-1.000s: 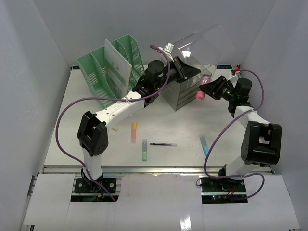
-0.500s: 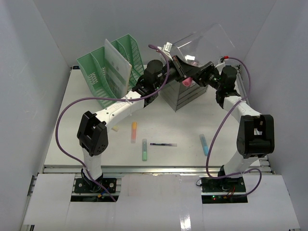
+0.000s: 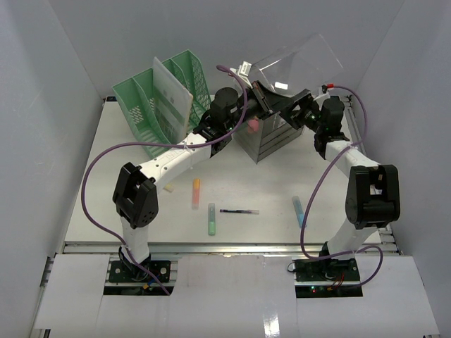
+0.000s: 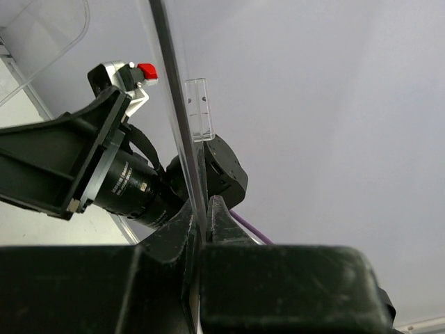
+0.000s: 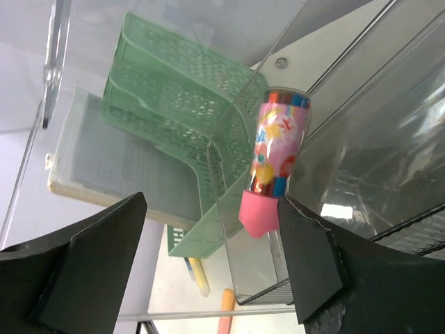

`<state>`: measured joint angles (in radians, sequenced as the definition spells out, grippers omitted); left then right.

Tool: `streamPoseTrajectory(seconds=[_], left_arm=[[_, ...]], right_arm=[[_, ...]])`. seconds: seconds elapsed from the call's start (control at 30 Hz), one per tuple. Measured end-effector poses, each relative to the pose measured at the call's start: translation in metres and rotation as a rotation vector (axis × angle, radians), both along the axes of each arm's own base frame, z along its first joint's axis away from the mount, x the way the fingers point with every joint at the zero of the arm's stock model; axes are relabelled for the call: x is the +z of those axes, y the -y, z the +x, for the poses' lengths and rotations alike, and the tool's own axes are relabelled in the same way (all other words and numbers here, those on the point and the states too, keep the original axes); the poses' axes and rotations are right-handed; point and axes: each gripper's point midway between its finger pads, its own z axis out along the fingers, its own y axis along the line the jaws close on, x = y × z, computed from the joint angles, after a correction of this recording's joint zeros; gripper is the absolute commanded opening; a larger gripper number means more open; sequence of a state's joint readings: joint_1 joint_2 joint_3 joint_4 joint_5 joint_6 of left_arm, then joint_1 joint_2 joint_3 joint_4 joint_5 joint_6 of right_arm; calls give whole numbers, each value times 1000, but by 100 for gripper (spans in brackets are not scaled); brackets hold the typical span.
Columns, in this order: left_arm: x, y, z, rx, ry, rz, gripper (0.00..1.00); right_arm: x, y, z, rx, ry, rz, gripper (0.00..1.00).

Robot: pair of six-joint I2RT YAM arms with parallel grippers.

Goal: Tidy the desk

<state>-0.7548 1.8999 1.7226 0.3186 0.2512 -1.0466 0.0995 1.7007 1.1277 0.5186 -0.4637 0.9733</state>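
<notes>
Clear plastic lid [image 3: 303, 60] is being pinched by the clenched left end effector [image 4: 201, 226], keeping the drawer box [image 3: 271, 141] open at upper centre. Right end effector [image 5: 208, 236] is gaping, gripping nothing, the pink tube [image 5: 274, 163] seemingly sitting loose inside. White desk [image 3: 141, 204] is filling mid-frame.

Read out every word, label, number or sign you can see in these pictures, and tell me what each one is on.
No text here can be read.
On the pink tube: colourful print, too blurred to read.
On the camera lens: small white marks, too small to read.
On the sheet at the green rack: faint print, unreadable.
</notes>
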Motion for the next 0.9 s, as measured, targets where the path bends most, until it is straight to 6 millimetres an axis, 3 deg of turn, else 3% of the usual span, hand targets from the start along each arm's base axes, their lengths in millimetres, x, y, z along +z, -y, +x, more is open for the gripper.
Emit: streamPoseTrajectory(seconds=[0.13,0.4,0.63,0.83,0.9], left_arm=[[0,0,0,0,-1,0,0],[-14,-4,-4,4,-21,32,0],[-21,-11,-6,26,-46,45,0],[-20,-11,-6,27,-53,36,0],[-20,-11,-6,27,-56,33,0]], right_arm=[[-4,0,-15,41,13,-9,75],[-8,8,-71,153,91,-113,67],[-3,19,-108,133,144,-107,59],[-12,41,-106,49,89,43,48],[-5,48,-101,27,95,96,46]])
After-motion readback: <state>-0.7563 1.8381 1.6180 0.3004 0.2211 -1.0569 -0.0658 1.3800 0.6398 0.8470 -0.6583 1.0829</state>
